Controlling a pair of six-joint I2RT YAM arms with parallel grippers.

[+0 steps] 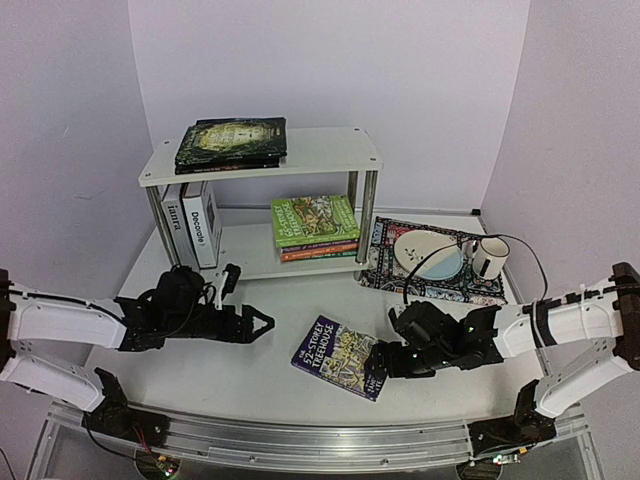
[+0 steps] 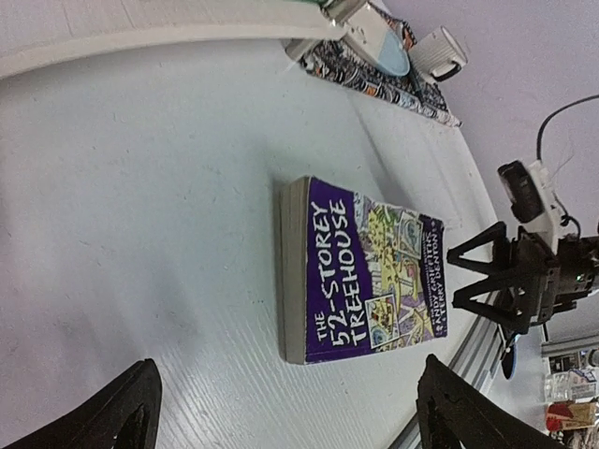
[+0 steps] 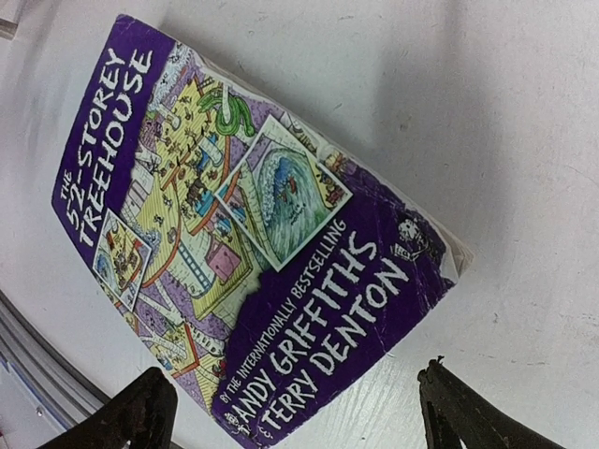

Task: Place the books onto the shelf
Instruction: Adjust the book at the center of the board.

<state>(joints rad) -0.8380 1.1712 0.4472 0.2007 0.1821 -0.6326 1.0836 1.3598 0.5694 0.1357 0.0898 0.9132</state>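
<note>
Target is a purple book [image 1: 341, 357]: a paperback lying flat, cover up, skewed to the worktop [image 1: 250, 385] edges. It sits near the front edge, just right of centre, between my two hands.

The cover is purple with a yellow cartoon treehouse, a green snake-like coil and an inset panel of a breaking wave. The corner at the authors' end is scuffed white.

The text is readable: "THE 52-STOREY TREEHOUSE", then "BY THE INTERNATIONALLY BESTSELLING ANDY GRIFFITHS & TERRY DENTON".

My right hand [image 1: 378, 362] is open wide and holds nothing. Its fingers sit either side of the authors' end of the book, and I can't tell whether they touch it. My left hand [image 1: 266, 324] is open wide and empty, well apart on the book's title side and facing it.

The shelf [image 1: 330, 150] stands at the back of the worktop.
- Top board: dark-covered books [image 1: 232, 142], lying flat.
- Lower board, left end: two white hardbacks [image 1: 192, 225] standing upright. The spine lettering is too small to read for sure.
- Lower board, right side: a flat green and orange stack [image 1: 315, 225].
</note>
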